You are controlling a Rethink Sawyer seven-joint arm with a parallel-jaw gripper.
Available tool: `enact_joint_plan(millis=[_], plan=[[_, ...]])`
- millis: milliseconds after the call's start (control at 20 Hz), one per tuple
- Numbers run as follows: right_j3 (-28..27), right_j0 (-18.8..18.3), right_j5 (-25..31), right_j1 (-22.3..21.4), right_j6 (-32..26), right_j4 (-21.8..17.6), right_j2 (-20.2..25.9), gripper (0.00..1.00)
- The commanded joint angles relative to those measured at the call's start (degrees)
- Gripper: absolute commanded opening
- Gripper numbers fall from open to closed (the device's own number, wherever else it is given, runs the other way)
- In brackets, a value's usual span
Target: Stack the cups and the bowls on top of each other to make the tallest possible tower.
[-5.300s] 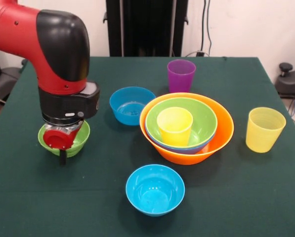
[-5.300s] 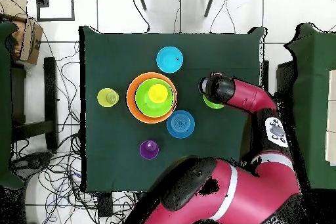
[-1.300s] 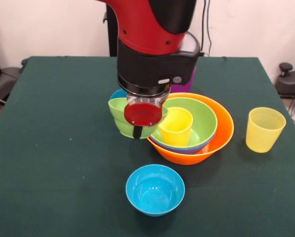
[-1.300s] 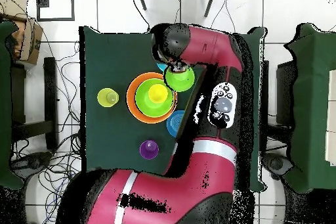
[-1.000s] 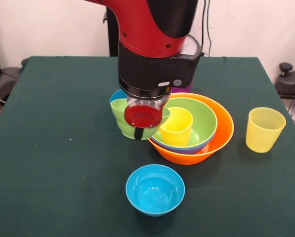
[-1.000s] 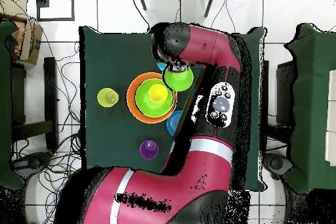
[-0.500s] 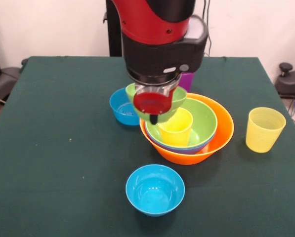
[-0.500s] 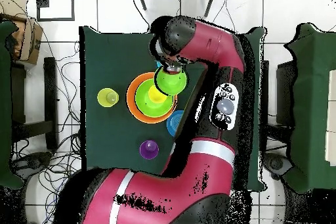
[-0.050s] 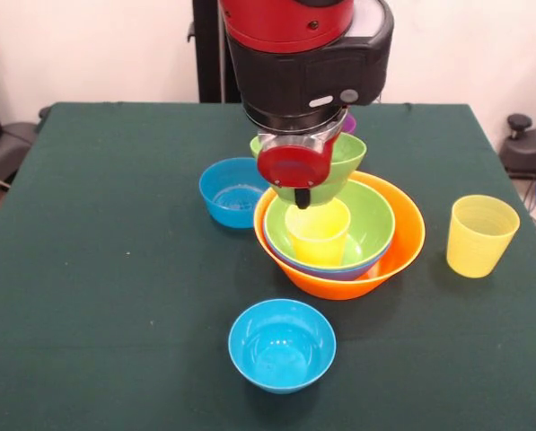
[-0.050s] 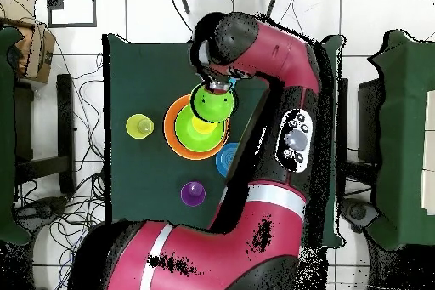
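My gripper (image 9: 300,187) is shut on the rim of the small green bowl (image 9: 341,169) and holds it in the air just above the tower. The tower is the big orange bowl (image 9: 402,235) with a blue bowl's rim (image 9: 339,269), the medium green bowl (image 9: 372,223) and the opaque yellow cup (image 9: 318,232) nested inside. In the overhead view the held green bowl (image 10: 209,104) overlaps the orange bowl (image 10: 176,129) and part of the yellow cup (image 10: 198,125). The arm hides most of the purple cup (image 9: 349,122) in the front view.
Two small blue bowls stand on the green table (image 9: 88,233): one (image 9: 232,191) left of the tower, one (image 9: 281,345) in front of it. The pale yellow ribbed cup (image 9: 480,235) stands alone to the right. The overhead view shows the purple cup (image 10: 193,193) on its own.
The gripper picked the small green bowl up from the table's left side, carried it right and upward, and now holds it over the tower instead of beside it.
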Motion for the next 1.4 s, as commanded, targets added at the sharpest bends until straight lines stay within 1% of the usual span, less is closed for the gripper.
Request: enact_joint_plan(millis=[50,150,300,650,900,1050,1400], plan=[[3.2,0.3,-2.3,1.1,7.0,0.6,2.8,0.0],[3.6,0.6,-5.1,2.4,6.9,0.5,2.8,0.0],[4.0,0.7,-7.2,3.2,6.8,0.6,3.1,0.0],[4.0,1.7,-12.0,6.7,8.1,0.4,2.9,0.0],[2.5,3.1,-12.6,8.8,9.9,0.4,1.6,0.0],[2.1,3.7,-12.3,9.1,10.8,0.8,0.7,0.0],[2.7,4.2,-11.0,8.2,10.2,2.2,-0.6,0.0]])
